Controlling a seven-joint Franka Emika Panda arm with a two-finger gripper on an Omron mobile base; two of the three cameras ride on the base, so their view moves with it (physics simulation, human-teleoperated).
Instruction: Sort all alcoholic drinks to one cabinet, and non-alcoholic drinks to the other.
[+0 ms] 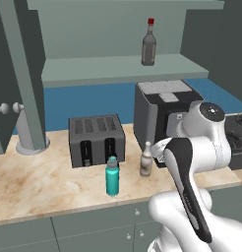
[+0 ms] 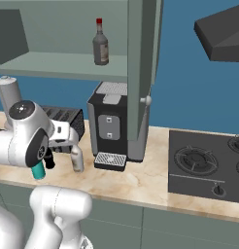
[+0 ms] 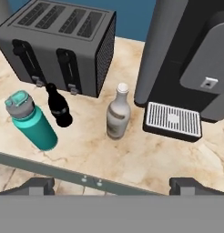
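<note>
1. End effector [image 3: 112, 185] spread wide, holding nothing, hovering above the front edge of the marbled beige surface [image 3: 145, 159], two dark fingertips [image 3: 38, 185] far apart at the bottom of the hand view.
2. Pale cream slim-necked bottle [image 3: 118, 113] standing upright on the surface, just ahead of the end effector, between the dark grey four-slot toaster [image 3: 59, 43] and the black coffee machine [image 3: 186, 59], near the machine's white-grilled drip tray [image 3: 173, 119].
3. Teal cylindrical flask with a grey cap [image 3: 31, 120] upright near the front of the surface, left of the cream bottle in the hand view.
4. Small black bottle [image 3: 58, 105] upright just beside the flask, in front of the toaster, apart from both.
5. Dark grey glass bottle with a red cap [image 1: 149, 44] standing upright on the pale green shelf [image 1: 93, 69] of the open cabinet above the coffee machine.
6. Black hob [image 2: 206, 165] set into the surface, right of the coffee machine.
</note>
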